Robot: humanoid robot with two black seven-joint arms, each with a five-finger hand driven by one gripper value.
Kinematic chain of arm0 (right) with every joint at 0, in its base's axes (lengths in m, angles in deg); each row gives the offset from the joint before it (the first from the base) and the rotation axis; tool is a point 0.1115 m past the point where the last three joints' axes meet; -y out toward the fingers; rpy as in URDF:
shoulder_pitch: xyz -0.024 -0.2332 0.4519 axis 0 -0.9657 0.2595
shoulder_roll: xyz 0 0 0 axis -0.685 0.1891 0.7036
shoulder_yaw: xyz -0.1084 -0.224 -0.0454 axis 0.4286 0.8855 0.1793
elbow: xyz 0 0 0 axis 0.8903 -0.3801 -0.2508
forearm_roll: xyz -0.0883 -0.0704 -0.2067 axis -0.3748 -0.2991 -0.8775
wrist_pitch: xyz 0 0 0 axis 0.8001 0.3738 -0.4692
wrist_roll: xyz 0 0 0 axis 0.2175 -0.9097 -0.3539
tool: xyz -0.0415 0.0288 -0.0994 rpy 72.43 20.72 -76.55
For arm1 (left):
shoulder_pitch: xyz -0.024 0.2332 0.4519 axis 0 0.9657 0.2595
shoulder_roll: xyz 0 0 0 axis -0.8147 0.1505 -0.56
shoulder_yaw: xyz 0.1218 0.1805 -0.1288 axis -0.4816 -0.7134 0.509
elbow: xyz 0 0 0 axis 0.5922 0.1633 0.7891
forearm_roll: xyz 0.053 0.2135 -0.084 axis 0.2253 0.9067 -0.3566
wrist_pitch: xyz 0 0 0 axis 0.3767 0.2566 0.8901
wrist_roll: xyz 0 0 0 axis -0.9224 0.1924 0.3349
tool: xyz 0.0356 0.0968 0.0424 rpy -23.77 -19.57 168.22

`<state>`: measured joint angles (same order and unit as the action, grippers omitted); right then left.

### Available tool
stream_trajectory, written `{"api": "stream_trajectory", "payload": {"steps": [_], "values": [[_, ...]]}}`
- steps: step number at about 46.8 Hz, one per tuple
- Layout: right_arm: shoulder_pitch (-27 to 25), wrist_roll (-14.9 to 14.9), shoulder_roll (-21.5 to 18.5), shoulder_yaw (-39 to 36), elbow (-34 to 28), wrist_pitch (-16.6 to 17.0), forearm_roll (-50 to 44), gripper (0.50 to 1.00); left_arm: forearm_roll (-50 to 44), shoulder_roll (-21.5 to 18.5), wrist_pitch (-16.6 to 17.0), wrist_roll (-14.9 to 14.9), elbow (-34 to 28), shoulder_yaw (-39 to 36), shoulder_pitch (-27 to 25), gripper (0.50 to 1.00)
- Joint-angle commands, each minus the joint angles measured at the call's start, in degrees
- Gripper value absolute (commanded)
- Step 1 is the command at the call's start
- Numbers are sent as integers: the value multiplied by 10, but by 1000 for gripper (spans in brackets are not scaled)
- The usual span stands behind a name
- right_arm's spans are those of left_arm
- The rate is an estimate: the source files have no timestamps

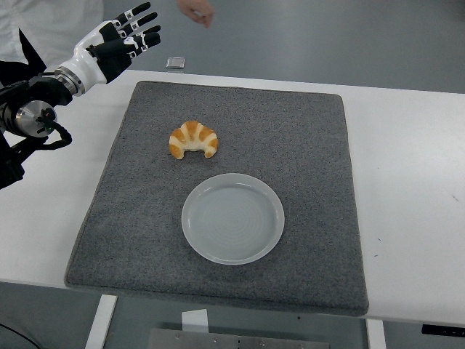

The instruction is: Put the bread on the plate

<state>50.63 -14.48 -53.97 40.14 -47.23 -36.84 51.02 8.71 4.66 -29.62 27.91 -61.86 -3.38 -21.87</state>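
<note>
The bread is a golden croissant (pixel 194 139) lying on the grey mat (pixel 305 131), left of its centre. A white round plate (pixel 232 217) sits on the mat just in front of and slightly right of the croissant, and holds nothing. My left hand (pixel 123 40) is raised at the far left corner of the table, off the mat, well up and left of the croissant, with its fingers spread and holding nothing. My right arm is out of view.
A small grey rectangular object (pixel 175 62) lies on the grey floor just beyond the table's far edge. A person's hand (pixel 197 11) shows at the top edge, and a white sleeve (pixel 51 29) at the top left.
</note>
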Motion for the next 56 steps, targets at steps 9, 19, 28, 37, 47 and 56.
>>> {"api": "stream_trajectory", "payload": {"steps": [9,19,28,37,47,56], "values": [[0,0,0,0,0,0,0,952,0,1,0,0,0,-1,0,990],[0,0,0,1,0,0,0,952,0,1,0,0,0,0,0,990],[0,0,0,1,0,0,0,952,0,1,0,0,2,0,0,990],[0,0,0,1,1,1,0,952,0,3,3,-1,14,0,0,990],[0,0,0,0,0,1,0,952,-1,10,9,-1,26,-1,0,990],[0,0,0,0,0,1,0,952,-1,12,9,-1,36,-1,0,990]]}}
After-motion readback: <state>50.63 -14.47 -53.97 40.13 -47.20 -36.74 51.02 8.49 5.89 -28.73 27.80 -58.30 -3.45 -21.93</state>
